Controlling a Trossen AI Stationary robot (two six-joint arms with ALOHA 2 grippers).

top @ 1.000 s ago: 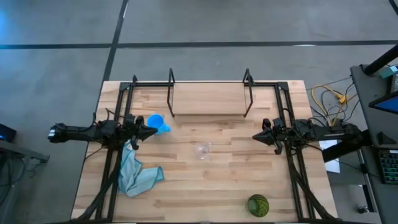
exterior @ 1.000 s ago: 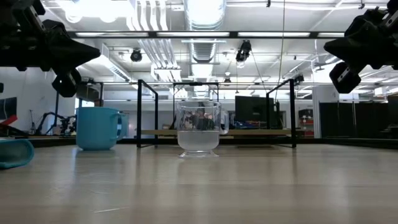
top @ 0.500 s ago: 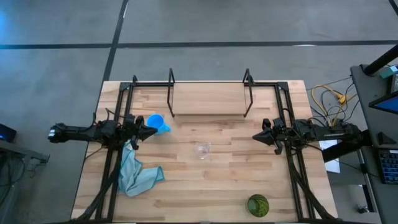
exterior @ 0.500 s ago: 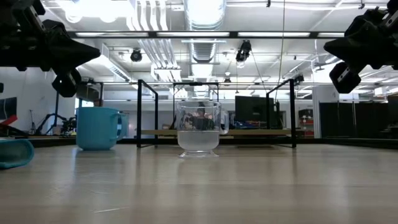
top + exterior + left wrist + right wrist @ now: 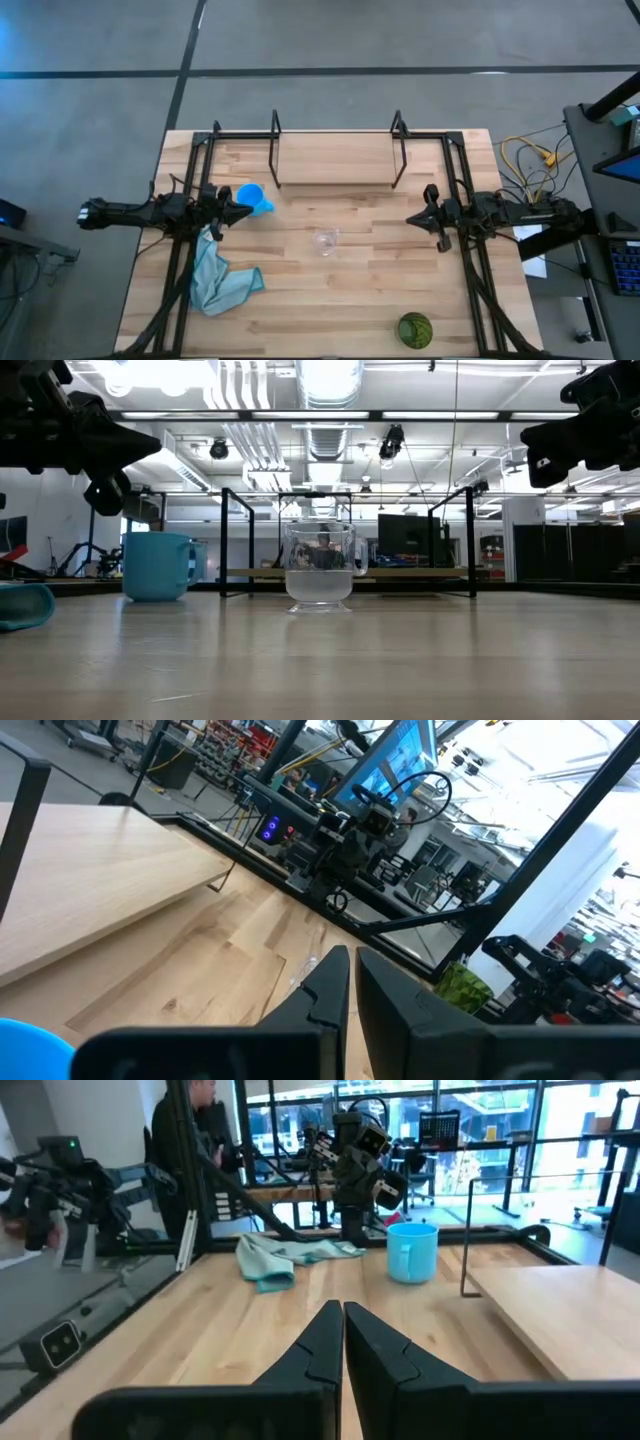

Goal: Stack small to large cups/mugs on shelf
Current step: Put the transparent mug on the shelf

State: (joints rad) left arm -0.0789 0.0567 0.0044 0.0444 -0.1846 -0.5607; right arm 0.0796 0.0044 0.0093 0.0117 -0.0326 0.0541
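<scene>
Fingers pressed together and empty, my left end effector [image 5: 246, 208] hovers beside the blue mug [image 5: 251, 196] and my right end effector [image 5: 412, 218] at the worktop's right, the clear cup [image 5: 325, 241] mid-worktop, the green cup [image 5: 415, 329] near-right, the shelf [image 5: 336, 157] far.

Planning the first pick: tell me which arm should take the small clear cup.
Either, marginally the right. The clear cup sits mid-table between both shut grippers; the left gripper has the blue mug right beside it, while the right gripper faces an unobstructed path.
</scene>
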